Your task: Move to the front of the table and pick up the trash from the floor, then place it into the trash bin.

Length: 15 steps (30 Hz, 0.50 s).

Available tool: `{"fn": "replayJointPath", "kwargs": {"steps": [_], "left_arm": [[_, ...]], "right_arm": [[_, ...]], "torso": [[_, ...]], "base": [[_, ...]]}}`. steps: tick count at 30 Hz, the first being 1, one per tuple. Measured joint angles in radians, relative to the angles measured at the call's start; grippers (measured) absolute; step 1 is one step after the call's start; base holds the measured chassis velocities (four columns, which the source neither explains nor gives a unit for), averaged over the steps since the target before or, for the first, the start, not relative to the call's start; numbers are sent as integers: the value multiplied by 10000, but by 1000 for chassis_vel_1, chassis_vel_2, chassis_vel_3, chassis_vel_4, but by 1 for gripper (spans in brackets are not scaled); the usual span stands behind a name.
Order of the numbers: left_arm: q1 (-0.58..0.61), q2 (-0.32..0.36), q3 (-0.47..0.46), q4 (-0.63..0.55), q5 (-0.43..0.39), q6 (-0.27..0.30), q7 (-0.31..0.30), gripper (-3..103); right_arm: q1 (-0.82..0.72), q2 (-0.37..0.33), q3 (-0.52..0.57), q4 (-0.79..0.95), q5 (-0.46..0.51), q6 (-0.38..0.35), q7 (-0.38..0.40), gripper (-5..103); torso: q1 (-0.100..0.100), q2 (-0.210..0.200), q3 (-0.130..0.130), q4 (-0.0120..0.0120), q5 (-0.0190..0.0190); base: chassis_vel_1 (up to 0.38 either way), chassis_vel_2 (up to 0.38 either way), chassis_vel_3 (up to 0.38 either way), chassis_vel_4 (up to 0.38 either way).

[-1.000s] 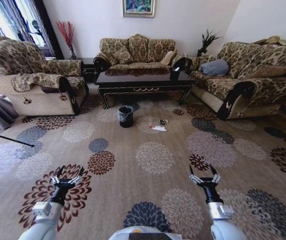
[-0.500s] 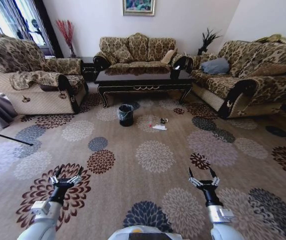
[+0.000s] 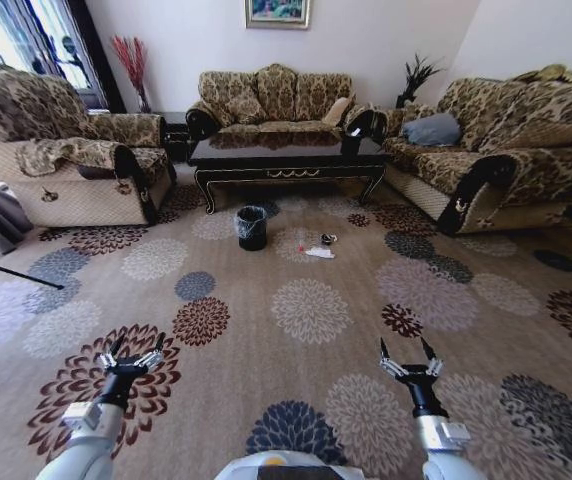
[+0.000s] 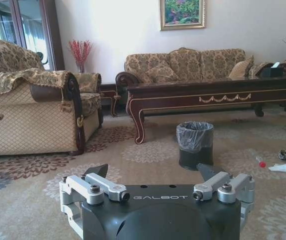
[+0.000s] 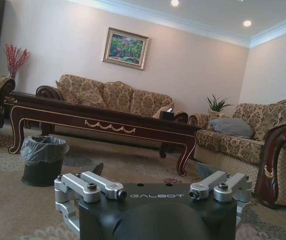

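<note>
Ahead on the floral carpet, small litter pieces [image 3: 316,249] lie beside the round black bag-lined bin [image 3: 251,227]; both spread, empty grippers, left [image 3: 132,358] and right [image 3: 406,360], should be driven squarely closer.

One long dark brown wooden coffee table [image 3: 286,160]. One round black lined trash bin [image 3: 252,228]. Three patterned beige sofas: left [image 3: 61,165], far [image 3: 271,100], right [image 3: 496,150]. One framed painting [image 3: 277,14].
</note>
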Motion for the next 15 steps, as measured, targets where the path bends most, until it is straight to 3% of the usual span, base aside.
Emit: {"fn": "replayJointPath", "kwargs": {"steps": [6, 15], "left_arm": [[68, 8, -23, -67, -4, 0, -1, 100], [353, 14, -91, -122, -23, -209, 7, 100]], "right_arm": [[49, 126, -38, 170, 696, -417, 0, 100], [34, 188, -173, 161, 308, -413, 0, 100]], "torso": [[-78, -246, -168, -1, -1], [-194, -581, -388, 0, 0]], "base": [[0, 0, 0, 0], [0, 0, 0, 0]]}}
